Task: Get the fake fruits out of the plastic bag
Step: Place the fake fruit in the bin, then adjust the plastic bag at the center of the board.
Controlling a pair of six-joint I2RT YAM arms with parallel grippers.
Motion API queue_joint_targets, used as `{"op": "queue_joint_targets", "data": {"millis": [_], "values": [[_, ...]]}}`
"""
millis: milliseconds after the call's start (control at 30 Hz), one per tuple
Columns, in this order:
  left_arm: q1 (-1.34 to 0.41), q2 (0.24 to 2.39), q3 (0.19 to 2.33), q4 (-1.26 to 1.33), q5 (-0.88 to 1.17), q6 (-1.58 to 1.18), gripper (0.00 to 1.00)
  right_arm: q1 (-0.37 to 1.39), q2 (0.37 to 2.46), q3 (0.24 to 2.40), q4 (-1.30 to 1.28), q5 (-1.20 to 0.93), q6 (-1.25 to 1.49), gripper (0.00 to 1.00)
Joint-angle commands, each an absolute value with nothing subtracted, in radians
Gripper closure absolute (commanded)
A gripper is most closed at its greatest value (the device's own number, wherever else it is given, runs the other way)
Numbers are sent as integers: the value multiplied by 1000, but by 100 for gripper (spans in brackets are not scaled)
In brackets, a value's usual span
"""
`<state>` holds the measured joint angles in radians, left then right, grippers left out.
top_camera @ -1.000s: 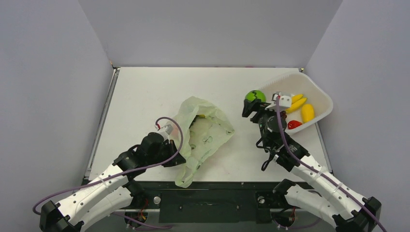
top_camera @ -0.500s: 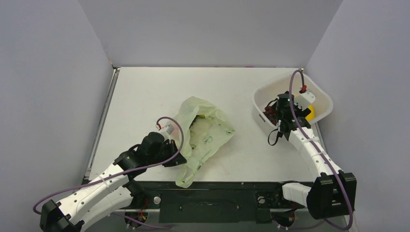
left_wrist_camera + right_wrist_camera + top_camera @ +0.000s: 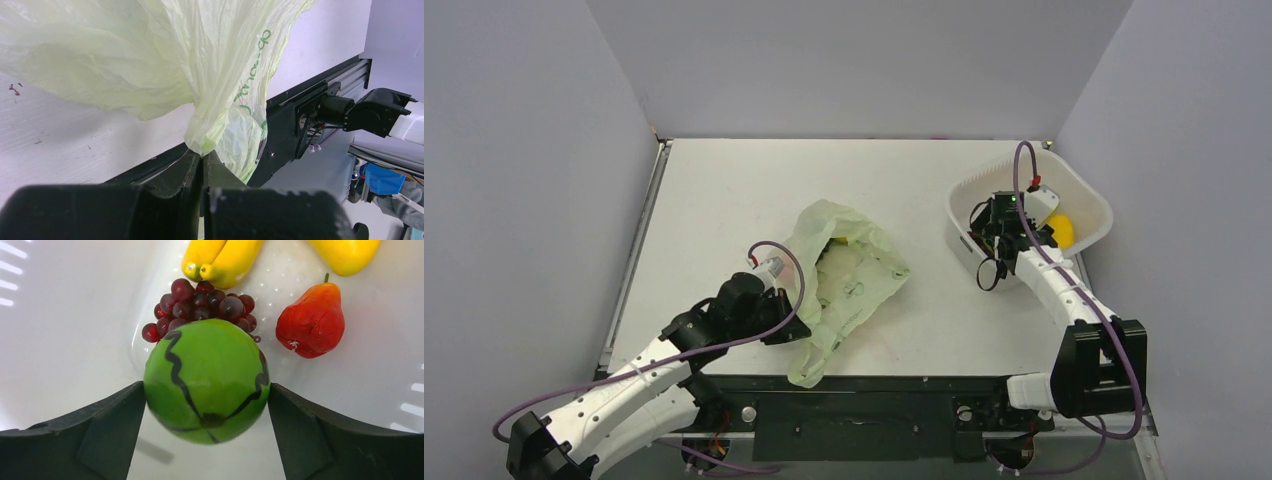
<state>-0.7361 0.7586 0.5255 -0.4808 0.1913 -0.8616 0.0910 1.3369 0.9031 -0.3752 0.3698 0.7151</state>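
- Already in the basket (image 3: 65, 340): red fruit (image 3: 311, 322), bananas (image 3: 225, 260), grapes (image 3: 205, 302).
- Green fruit (image 3: 206, 375) sits between the fingers of the right gripper (image 3: 207, 392) above the basket; gripped or released, I cannot tell.
- Left gripper (image 3: 202, 160) pinches the bag (image 3: 150, 60); something yellow (image 3: 841, 240) inside probably remains.

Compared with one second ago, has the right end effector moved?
Yes. The right end effector went rightward, from outside the white basket's left rim to over its inside, the green fruit between its fingers.
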Motion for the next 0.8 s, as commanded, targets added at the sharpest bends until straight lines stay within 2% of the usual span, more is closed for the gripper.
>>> {"op": "queue_joint_targets", "data": {"millis": [0,67,200,333,533,733,767], "values": [[-731,752,537,-433,201,-870,100,84,1266,902,-327,358,689,7],[-731,756,537,-427,203,-871,100,85,1235,891,-314,360,679,1],[-732,761,540,-424,207,-867,100,92,1186,881,-296,351,648,0],[-733,761,537,-424,209,-867,100,137,1105,870,-268,387,602,0],[-732,764,535,-415,209,-868,100,319,1007,872,-224,439,491,0],[-733,784,549,-416,211,-862,100,471,971,848,-154,350,425,3],[-732,784,551,-418,210,-861,100,490,970,846,-143,320,423,6]]}}
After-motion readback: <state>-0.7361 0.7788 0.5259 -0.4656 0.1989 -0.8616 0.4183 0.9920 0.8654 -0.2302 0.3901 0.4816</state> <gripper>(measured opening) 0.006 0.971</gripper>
